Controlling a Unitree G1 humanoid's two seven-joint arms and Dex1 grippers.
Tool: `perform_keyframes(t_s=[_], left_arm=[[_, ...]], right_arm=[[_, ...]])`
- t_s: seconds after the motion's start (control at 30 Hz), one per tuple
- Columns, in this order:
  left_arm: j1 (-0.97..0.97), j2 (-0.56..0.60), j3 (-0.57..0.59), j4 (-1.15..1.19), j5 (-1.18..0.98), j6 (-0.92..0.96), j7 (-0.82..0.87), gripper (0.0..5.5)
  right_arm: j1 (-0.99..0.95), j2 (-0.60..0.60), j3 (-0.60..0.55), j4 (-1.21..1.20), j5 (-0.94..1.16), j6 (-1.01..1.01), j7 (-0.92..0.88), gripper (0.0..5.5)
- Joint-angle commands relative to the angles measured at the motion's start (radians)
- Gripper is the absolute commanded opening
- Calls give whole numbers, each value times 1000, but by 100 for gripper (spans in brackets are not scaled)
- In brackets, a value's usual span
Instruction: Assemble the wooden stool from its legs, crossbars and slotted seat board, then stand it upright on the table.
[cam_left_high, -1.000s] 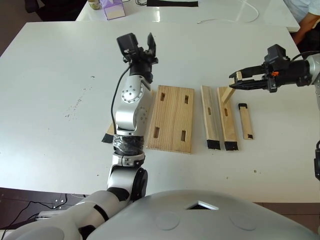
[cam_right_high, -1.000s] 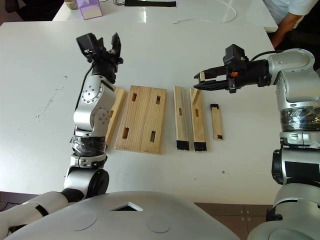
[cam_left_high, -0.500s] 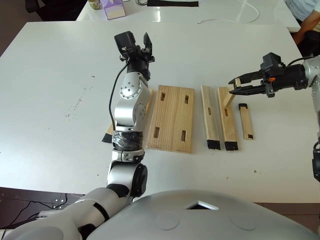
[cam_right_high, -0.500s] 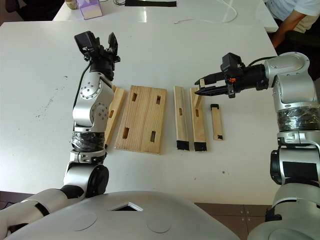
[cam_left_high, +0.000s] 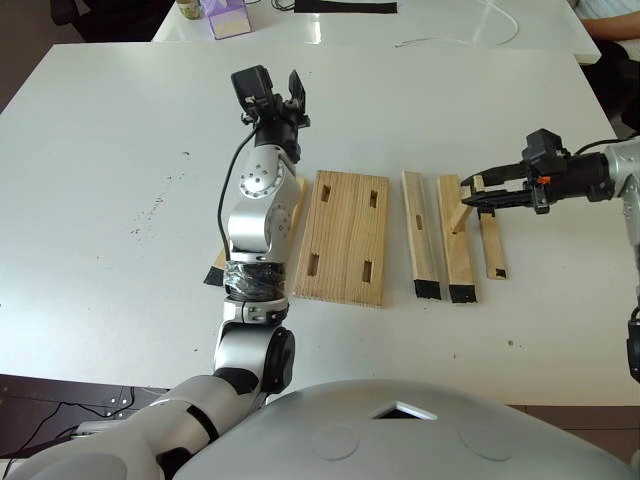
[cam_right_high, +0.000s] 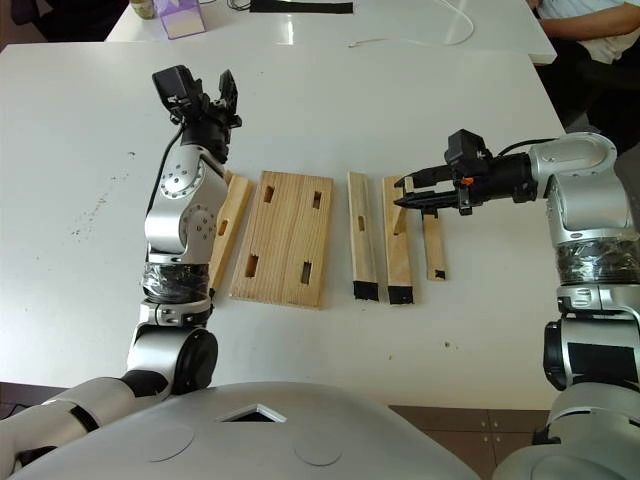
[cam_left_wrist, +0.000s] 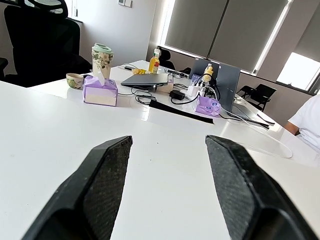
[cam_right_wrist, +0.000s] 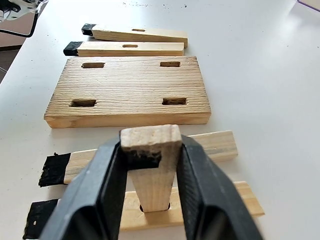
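The slotted seat board (cam_left_high: 345, 238) lies flat mid-table. To its right lie two legs (cam_left_high: 420, 235) (cam_left_high: 458, 245) and a short crossbar (cam_left_high: 492, 245). My right gripper (cam_left_high: 470, 197) is shut on another crossbar (cam_right_wrist: 150, 175), held tilted with its lower end in the slot of the leg (cam_right_wrist: 200, 212). Left of the board, more legs (cam_right_wrist: 131, 48) lie partly hidden behind my left arm. My left gripper (cam_left_high: 285, 92) is raised above the table's far side, open, with nothing between its fingers (cam_left_wrist: 107, 170).
A second table at the back holds a purple tissue box (cam_left_high: 228, 18), a black strip (cam_left_high: 345, 7) and a white cable (cam_left_high: 460, 38). Bare white tabletop (cam_left_high: 110, 180) spreads to the left and along the front edge.
My right gripper has come down and nearer with the crossbar, whose lower end now sits in the leg's slot. The left arm has barely moved.
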Motion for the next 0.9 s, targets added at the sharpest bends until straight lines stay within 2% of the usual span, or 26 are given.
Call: perform_keyframes(t_s=[0.03,0.27,0.9], left_arm=[[7,-8,-3,-28,4,23,2,273],[23,-19,0,-62,3,46,9,273],[34,-21,-4,-58,7,50,5,273]], right_arm=[[48,0,-8,33,-15,4,-36,132],[169,22,-20,47,-7,10,-110,132],[279,34,1,84,-27,-105,-194,132]])
